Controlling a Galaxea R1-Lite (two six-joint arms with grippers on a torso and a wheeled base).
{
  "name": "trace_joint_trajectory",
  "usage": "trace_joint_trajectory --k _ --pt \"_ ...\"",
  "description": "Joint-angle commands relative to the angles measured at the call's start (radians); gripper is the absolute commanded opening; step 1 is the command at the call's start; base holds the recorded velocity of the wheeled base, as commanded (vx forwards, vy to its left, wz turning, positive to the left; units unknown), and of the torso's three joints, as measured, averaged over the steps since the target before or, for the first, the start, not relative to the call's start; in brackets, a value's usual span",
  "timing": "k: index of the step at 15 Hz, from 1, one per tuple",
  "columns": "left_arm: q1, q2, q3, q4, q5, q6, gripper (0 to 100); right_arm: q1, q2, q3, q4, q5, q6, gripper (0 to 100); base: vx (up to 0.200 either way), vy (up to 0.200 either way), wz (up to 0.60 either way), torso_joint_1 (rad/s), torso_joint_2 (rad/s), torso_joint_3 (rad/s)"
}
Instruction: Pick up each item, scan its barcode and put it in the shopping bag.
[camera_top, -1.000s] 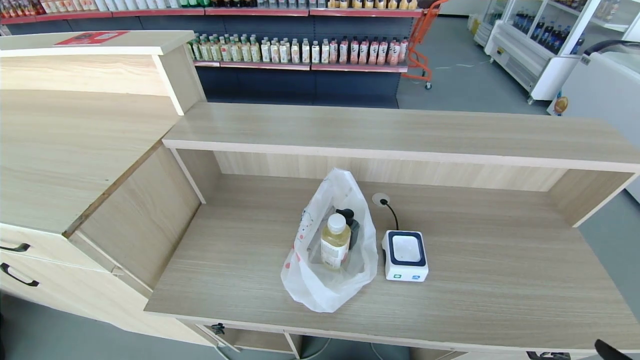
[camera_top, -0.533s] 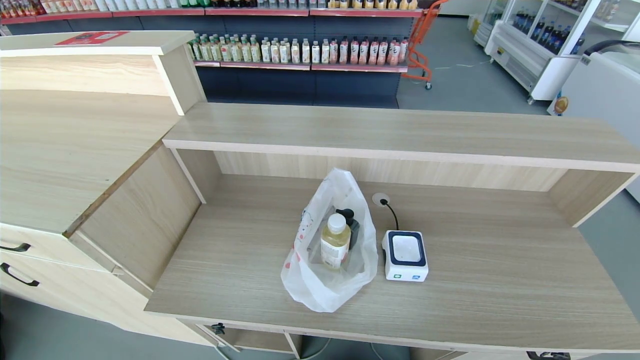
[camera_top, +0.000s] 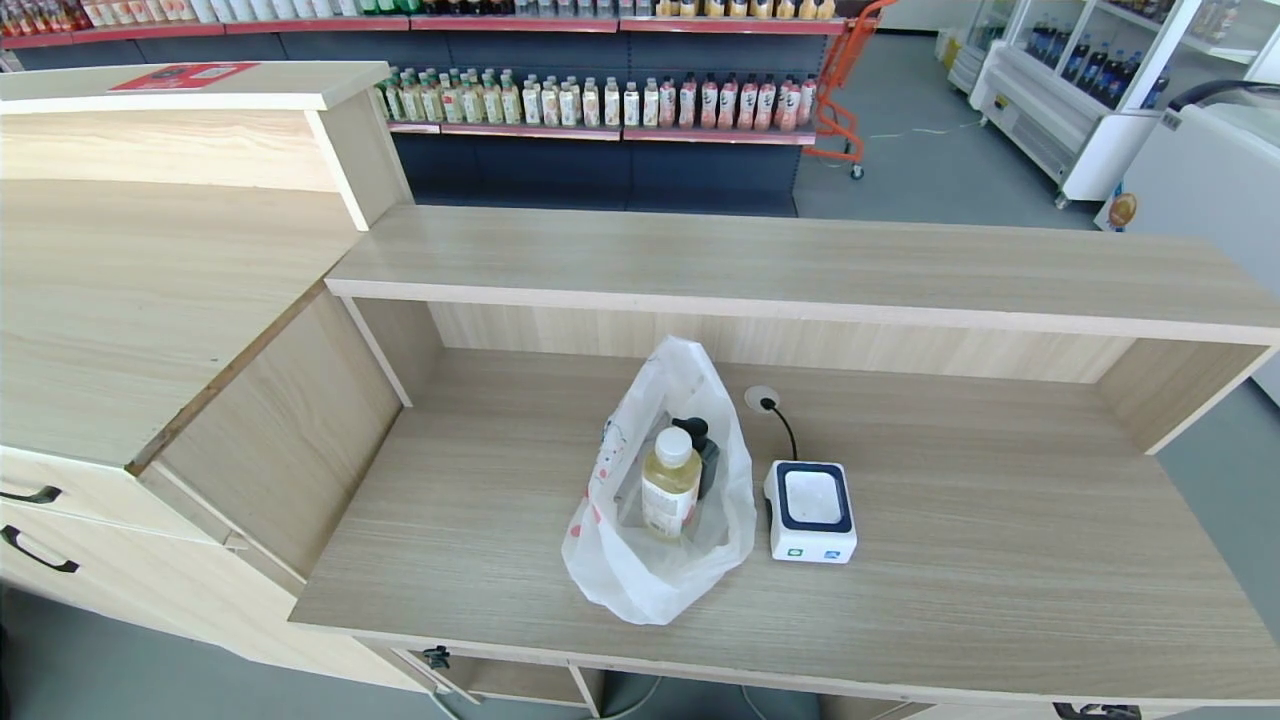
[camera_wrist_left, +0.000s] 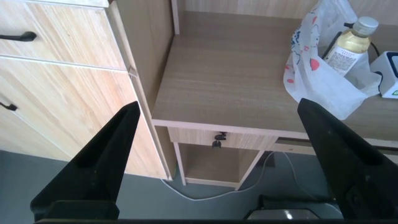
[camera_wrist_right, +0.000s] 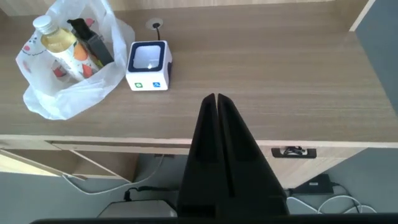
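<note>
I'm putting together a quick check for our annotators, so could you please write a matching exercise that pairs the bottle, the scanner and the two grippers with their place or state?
Things:
1. bottle
2. scanner
3. left gripper
4. right gripper

Place or state:
A. fingers closed together
B. inside the shopping bag, cap up
C. fingers spread wide apart
D. on the counter, beside the bag

Pairs: 1-B, 2-D, 3-C, 4-A
</note>
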Motion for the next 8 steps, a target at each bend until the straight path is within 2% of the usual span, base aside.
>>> trace_joint_trajectory --k 1,3,5,7,8 --pt "0.000 0.000 0.000 0.000 0.000 -0.003 100 0.001 0.005 0.000 0.001 0.000 0.002 0 0.000 0.000 0.00 0.000 0.00 0.000" --pt "0.000 0.000 0.000 0.000 0.000 -0.002 100 0.001 0.005 0.000 0.001 0.000 0.005 0 0.000 0.000 0.00 0.000 0.00 0.000" --pt "0.000 0.000 0.000 0.000 0.000 0.015 100 0.001 0.005 0.000 0.001 0.000 0.004 0 0.000 -0.200 0.00 0.002 0.00 0.002" --pt "0.000 0.000 0.000 0.000 0.000 0.013 100 0.001 0.005 0.000 0.001 0.000 0.004 0 0.000 -0.200 0.00 0.002 0.00 0.005" --pt "0.000 0.000 0.000 0.000 0.000 0.023 100 0.001 0.005 0.000 0.001 0.000 0.004 0 0.000 -0.200 0.00 0.012 0.00 0.002"
